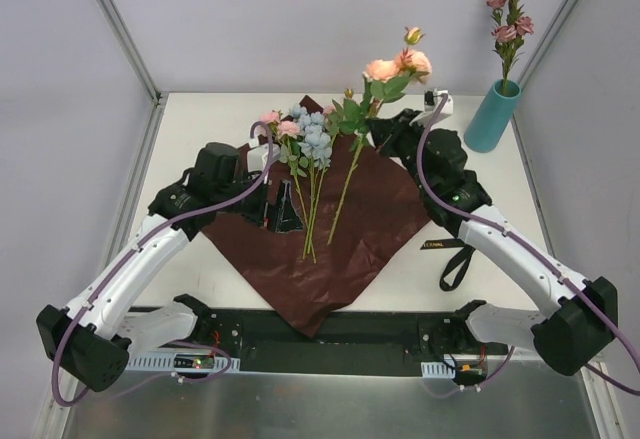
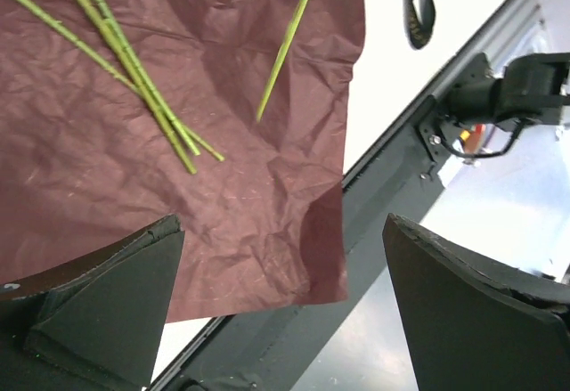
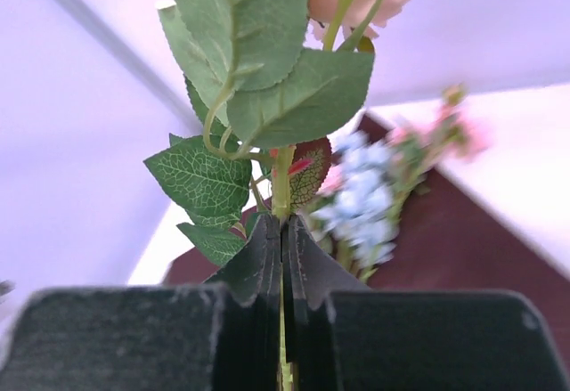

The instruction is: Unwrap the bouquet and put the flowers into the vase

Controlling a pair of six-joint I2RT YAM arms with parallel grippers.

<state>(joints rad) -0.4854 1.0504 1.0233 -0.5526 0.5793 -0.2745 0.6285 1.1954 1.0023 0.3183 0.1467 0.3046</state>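
Two right fingers (image 3: pixel 272 271) press together on a peach rose stem (image 3: pixel 283 182), upper centre of the overhead view. Left fingers (image 2: pixel 107 311) stand wide apart over the maroon paper (image 2: pixel 178 213); other flowers (image 1: pixel 315 144) lie on it, vase (image 1: pixel 492 117) at upper right.

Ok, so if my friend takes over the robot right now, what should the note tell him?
Left hand: open, empty, over the crumpled maroon paper sheet.
Right hand: shut on the green stem of the peach rose spray, near the paper's far corner.
Done: the paper is spread open; the black ribbon lies on the table beside it; one mauve-pink flower stem stands in the tall teal cylinder vase.
Left: carry the peach spray to the vase, then the pale blue and pink flowers lying on the paper.
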